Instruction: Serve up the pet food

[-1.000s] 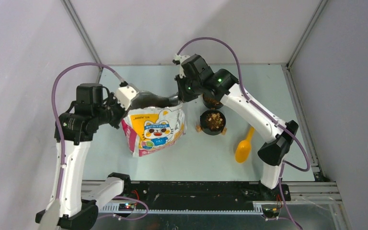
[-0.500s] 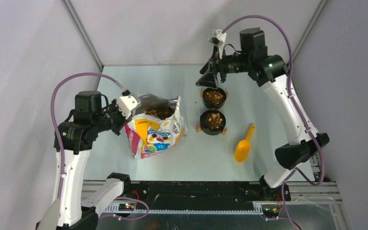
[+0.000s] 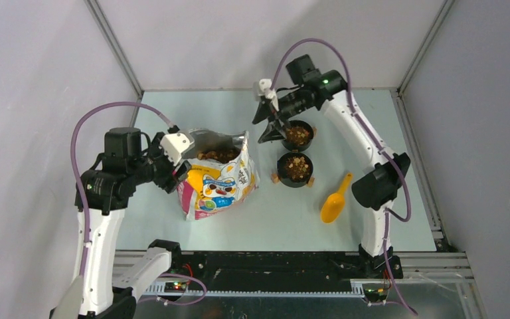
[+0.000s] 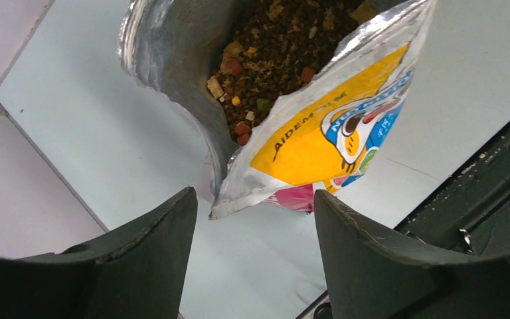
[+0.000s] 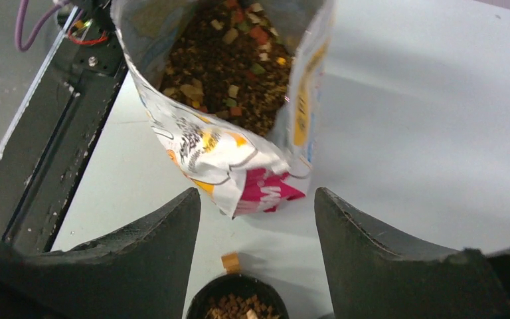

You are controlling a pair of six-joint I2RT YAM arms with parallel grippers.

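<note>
The pet food (image 3: 218, 155) fills an open cartoon-cat bag (image 3: 216, 183) that stands left of centre; more of it fills two black bowls (image 3: 297, 135) (image 3: 297, 167). My left gripper (image 3: 178, 174) is open just left of the bag, touching nothing. In the left wrist view the bag (image 4: 319, 139) and its pet food (image 4: 272, 53) lie just beyond the left gripper (image 4: 254, 196). My right gripper (image 3: 270, 124) hovers open beside the far bowl. From the right wrist, the right gripper (image 5: 257, 194) frames a bowl (image 5: 202, 299), and the bag (image 5: 206, 146) is beyond.
A yellow scoop (image 3: 334, 206) lies on the table right of the near bowl. A few tan pieces sit by the bowls' rims. Grey walls close in the back and both sides; a black rail (image 3: 265, 260) runs along the near edge.
Both grippers let go of the bag's top edges and opened. The right arm swung up and away, then came back down beside the far bowl. The bag stays open.
</note>
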